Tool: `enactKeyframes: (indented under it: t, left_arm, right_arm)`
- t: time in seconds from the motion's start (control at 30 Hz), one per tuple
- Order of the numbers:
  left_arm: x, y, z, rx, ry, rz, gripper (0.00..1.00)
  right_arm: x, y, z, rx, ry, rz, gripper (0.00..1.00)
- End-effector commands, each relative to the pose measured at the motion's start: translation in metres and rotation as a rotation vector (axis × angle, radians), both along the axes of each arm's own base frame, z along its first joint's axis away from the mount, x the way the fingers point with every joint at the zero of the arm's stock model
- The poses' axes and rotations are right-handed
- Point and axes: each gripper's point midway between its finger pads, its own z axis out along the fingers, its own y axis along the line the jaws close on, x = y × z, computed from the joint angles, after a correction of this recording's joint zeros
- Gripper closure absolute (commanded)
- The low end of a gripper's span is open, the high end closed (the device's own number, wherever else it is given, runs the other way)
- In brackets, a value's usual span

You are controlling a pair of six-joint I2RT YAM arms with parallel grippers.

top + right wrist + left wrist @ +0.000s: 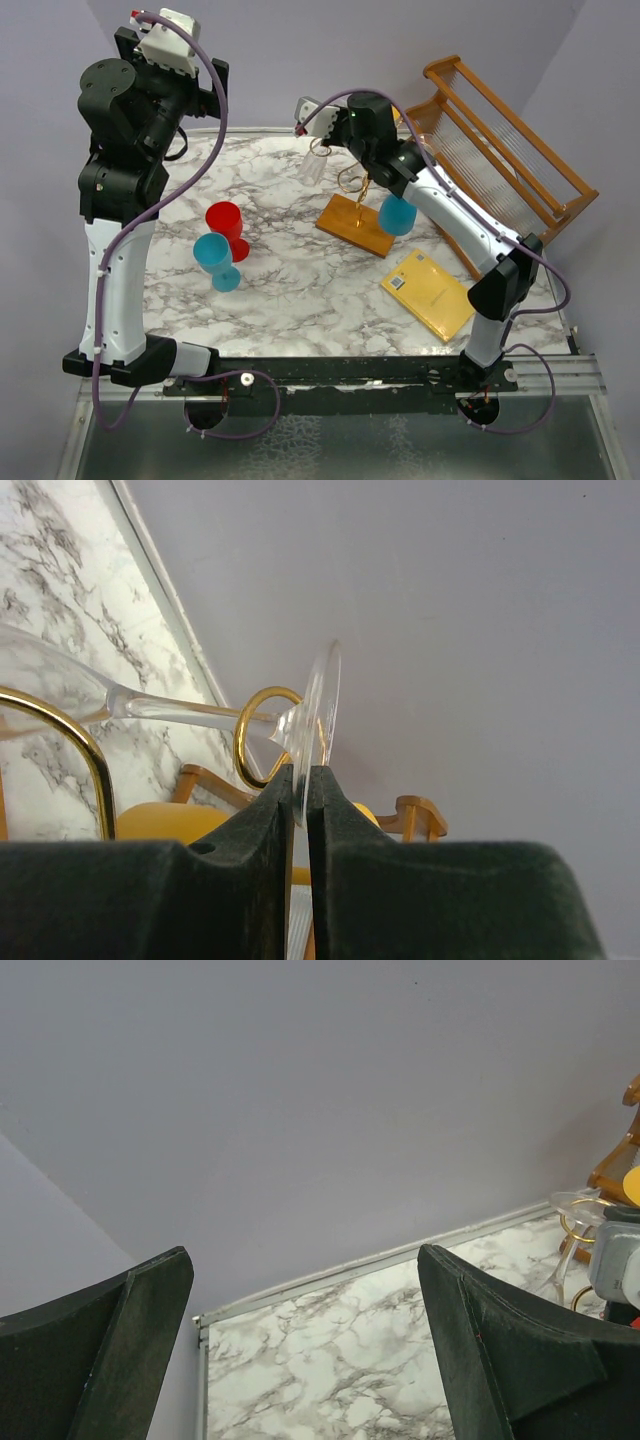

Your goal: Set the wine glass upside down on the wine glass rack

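The clear wine glass hangs upside down at the left side of the wine glass rack, a gold wire stand on an orange-brown wooden base. My right gripper is shut on the edge of the glass's round foot. The stem runs left past a gold ring of the rack. In the top view the right gripper is just above the glass. My left gripper is open and empty, raised high at the back left, facing the wall.
A blue glass hangs upside down on the rack's right side. A red glass and a blue glass stand left of centre. A yellow book lies front right. A large wooden slatted rack stands back right.
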Motion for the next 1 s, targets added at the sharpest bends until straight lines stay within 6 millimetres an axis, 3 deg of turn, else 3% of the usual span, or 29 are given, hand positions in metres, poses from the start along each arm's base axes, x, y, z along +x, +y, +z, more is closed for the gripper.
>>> enactKeyframes:
  t: [0.0,0.6,0.97]
  left_arm:
    - [-0.005,0.0,0.004,0.007,-0.02,-0.014,0.02]
    - [0.007,0.003,-0.021,0.039,0.016,0.014,0.01]
    - [0.017,0.009,-0.061,0.066,0.084,0.047,0.01]
  right_arm:
    - [-0.017,-0.003,0.024,0.056,-0.015,0.036,0.9]
    - [-0.023,-0.006,0.012,0.057,0.022,0.035,0.82]
    - [-0.029,-0.008,0.015,0.075,0.035,0.045,0.76]
